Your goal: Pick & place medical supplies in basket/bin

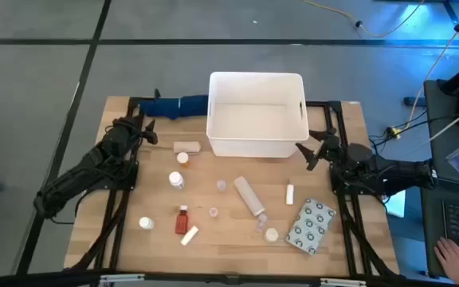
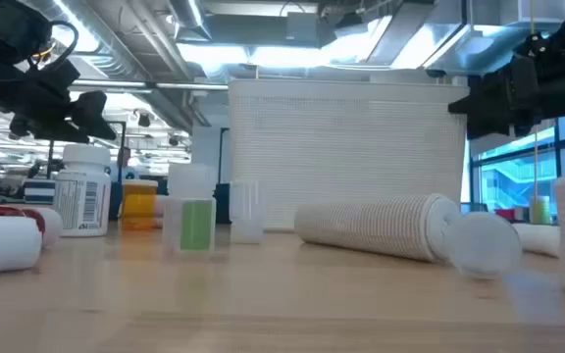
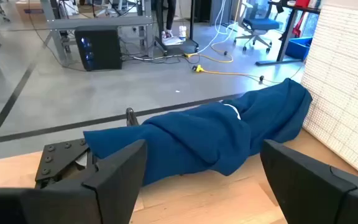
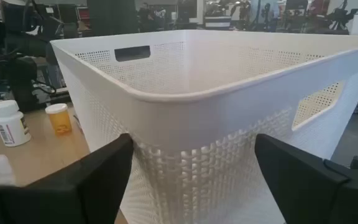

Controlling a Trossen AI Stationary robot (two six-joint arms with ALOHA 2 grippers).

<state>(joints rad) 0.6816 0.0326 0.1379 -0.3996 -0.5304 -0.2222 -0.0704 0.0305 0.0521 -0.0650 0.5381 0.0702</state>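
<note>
The white bin (image 1: pixel 257 115) stands at the table's far middle. The medical supplies lie scattered in front of it: a white pill bottle (image 1: pixel 176 180), a white-capped orange bottle (image 1: pixel 183 159), a red bottle (image 1: pixel 182 219), a long white tube (image 1: pixel 249 195), a small tube (image 1: pixel 290 193), tiny clear cups (image 1: pixel 221 185) and a grey dotted packet (image 1: pixel 311 226). My left gripper (image 1: pixel 148 131) hovers open at the far left, facing the blue cloth bundle (image 3: pixel 216 134). My right gripper (image 1: pixel 309 151) hovers open just right of the bin's near right corner (image 4: pixel 185 99). Neither holds anything.
The dark blue cloth bundle (image 1: pixel 174 106) lies along the far edge, left of the bin. A beige bandage roll lies by the bin's near left corner. A person's hand (image 1: pixel 453 257) shows beyond the table's right edge.
</note>
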